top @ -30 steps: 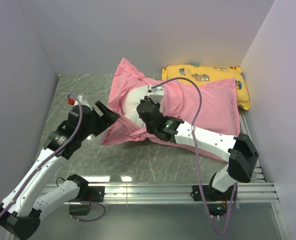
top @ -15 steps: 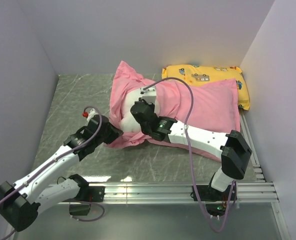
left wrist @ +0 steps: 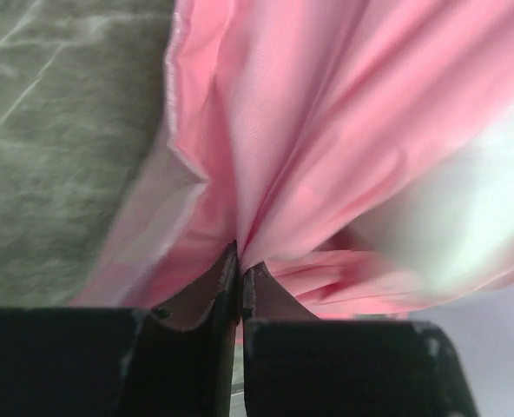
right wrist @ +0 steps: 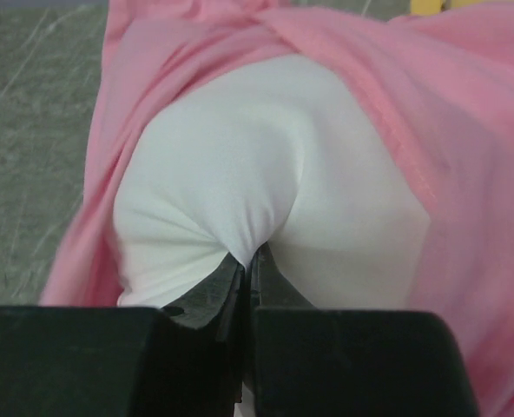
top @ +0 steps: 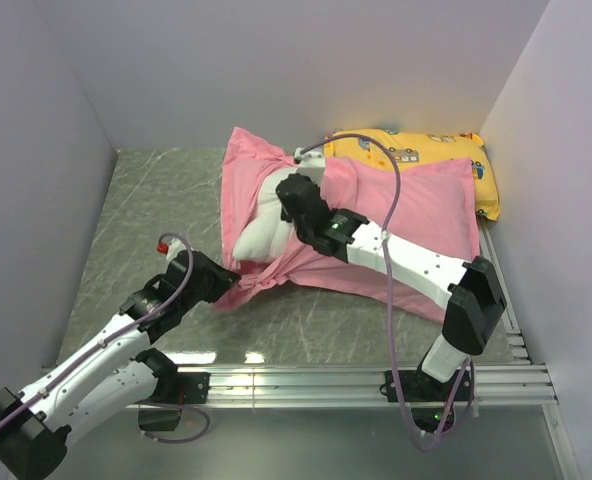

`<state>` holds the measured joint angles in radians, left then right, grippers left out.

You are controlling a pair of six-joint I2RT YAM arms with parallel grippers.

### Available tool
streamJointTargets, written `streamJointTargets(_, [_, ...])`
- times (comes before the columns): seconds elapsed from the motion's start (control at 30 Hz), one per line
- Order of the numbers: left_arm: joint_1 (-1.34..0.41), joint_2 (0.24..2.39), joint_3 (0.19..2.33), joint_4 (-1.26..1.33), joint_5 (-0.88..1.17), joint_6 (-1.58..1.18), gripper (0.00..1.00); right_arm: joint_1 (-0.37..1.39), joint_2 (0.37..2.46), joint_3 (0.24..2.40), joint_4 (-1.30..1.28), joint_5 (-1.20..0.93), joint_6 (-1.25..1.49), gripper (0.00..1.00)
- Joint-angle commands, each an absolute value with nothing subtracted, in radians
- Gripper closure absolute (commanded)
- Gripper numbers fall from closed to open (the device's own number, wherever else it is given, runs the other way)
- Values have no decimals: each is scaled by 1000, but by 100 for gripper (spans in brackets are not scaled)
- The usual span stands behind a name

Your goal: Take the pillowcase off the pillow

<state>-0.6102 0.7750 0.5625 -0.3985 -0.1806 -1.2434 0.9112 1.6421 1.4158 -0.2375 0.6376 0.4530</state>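
The pink satin pillowcase lies across the table's middle, its open end turned left. The white pillow bulges out of that opening. My left gripper is shut on the pillowcase's lower left hem; in the left wrist view pink fabric fans out from the pinched fingertips. My right gripper reaches over the case and is shut on a fold of the white pillow at its exposed end, pink cloth around it. The rest of the pillow is hidden inside the case.
A smaller yellow pillow printed with cartoon vehicles lies at the back right, partly under the pink case. Grey marbled tabletop shows on the left. Walls close in on three sides; an aluminium rail runs along the near edge.
My left gripper came down from above, closed on the pillowcase's lower hem and drew back toward the near edge. The right gripper stayed shut on the pillow and shifted slightly back.
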Motion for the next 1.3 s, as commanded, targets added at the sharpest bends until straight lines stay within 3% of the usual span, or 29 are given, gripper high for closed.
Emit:
streamJointTargets(0.0, [-614, 769, 514, -555, -147, -1243, 91, 807, 1565, 1508, -123, 752, 454, 100])
streamJointTargets(0.23, [-614, 756, 482, -520, -173, -1267, 87, 793, 1519, 1459, -130, 632, 485, 100])
streamJointTargets(0.4, [-589, 885, 518, -414, -233, -1244, 89, 795, 1395, 1314, -98, 275, 508, 100])
streamJointTargets(0.6, [-395, 1046, 571, -256, -161, -1163, 96, 799, 1247, 1070, -45, -105, 557, 100])
streamJointTargets(0.7, [-359, 1101, 649, -258, -166, -1115, 95, 850, 1252, 996, -58, -163, 542, 100])
streamJointTargets(0.83, [-357, 1120, 768, -268, -150, -1025, 84, 923, 1322, 942, -48, -144, 526, 100])
streamJointTargets(0.97, [-359, 1095, 816, -324, -196, -979, 51, 934, 1382, 908, -2, -152, 555, 100])
streamJointTargets(1.07, [-357, 1068, 827, -356, -212, -948, 42, 936, 1402, 929, -20, -103, 560, 100])
streamJointTargets(1.13, [-359, 1027, 818, -364, -184, -930, 40, 936, 1407, 940, -37, -83, 555, 100])
streamJointTargets(1.27, [-364, 939, 824, -402, -192, -887, 48, 936, 1407, 977, -63, -40, 554, 100])
